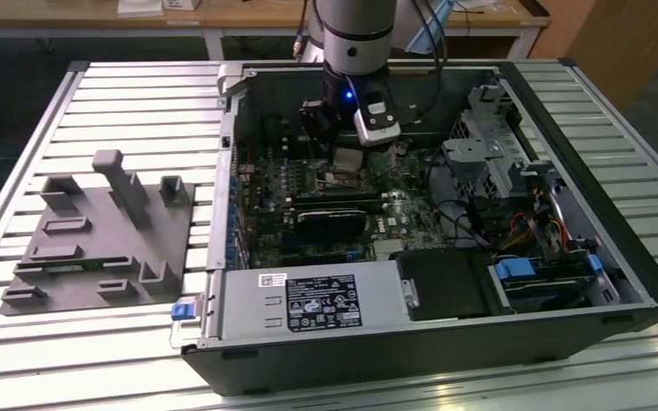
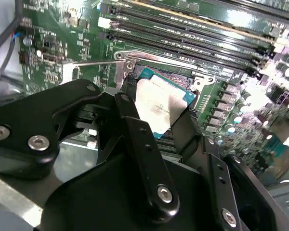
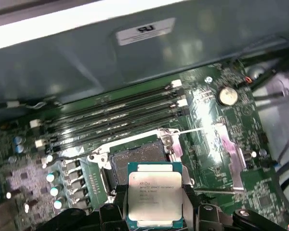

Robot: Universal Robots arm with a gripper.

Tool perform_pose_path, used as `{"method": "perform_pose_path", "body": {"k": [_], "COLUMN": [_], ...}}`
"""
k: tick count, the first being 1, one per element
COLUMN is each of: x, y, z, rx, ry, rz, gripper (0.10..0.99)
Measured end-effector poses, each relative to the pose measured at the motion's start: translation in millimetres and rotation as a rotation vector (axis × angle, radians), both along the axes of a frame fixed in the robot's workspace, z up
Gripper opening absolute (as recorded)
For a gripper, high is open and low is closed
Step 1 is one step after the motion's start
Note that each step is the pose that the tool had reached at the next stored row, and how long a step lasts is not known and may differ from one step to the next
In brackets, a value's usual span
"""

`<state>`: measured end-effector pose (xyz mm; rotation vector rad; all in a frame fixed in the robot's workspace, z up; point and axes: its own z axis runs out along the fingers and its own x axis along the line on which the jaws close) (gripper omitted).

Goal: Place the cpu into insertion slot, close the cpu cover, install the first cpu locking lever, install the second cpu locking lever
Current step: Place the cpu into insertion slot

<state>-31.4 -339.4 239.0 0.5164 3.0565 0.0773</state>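
**Exterior view.** The arm stands over the open computer case point(image 1: 444, 342). Its gripper point(image 1: 348, 161) hangs low over the green board point(image 1: 403, 218), close above the socket point(image 1: 338, 181). A grey parts holder point(image 1: 100, 231) lies on the table at the exterior view's left, well apart from the work.

**Second wrist view.** The two black fingers point(image 2: 135, 125) are set wide and clamp the chip point(image 2: 161, 108) by opposite edges, silvery top up. The chip is tilted slightly and sits above the socket's silver rim point(image 2: 149, 58), not down in it. The long memory slots point(image 2: 192, 29) run beyond the socket.

**First wrist view.** The chip point(image 3: 155, 195) is in the grip, just beside the dark, open socket point(image 3: 137, 161) and not yet over its centre. A silver plate point(image 3: 227, 151) lying to one side appears to be the cover, swung open. A thin lever point(image 3: 195, 130) stands free of its catch.

**Step in hand.** This is the step of placing the chip; the cover and a lever are already open. As a judgement, seating calls for three things:
- the chip brought square over the rim
- its corners matched to the socket
- a level, gentle descent, since a tilted entry risks the contacts
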Motion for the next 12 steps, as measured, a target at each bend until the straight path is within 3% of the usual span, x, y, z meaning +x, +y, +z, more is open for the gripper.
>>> {"method": "perform_pose_path", "body": {"k": [12], "x": [0.0], "y": [0.0], "z": [-0.8], "rx": [-0.001], "ry": [0.0], "rz": [-0.201], "gripper": [0.537]}}
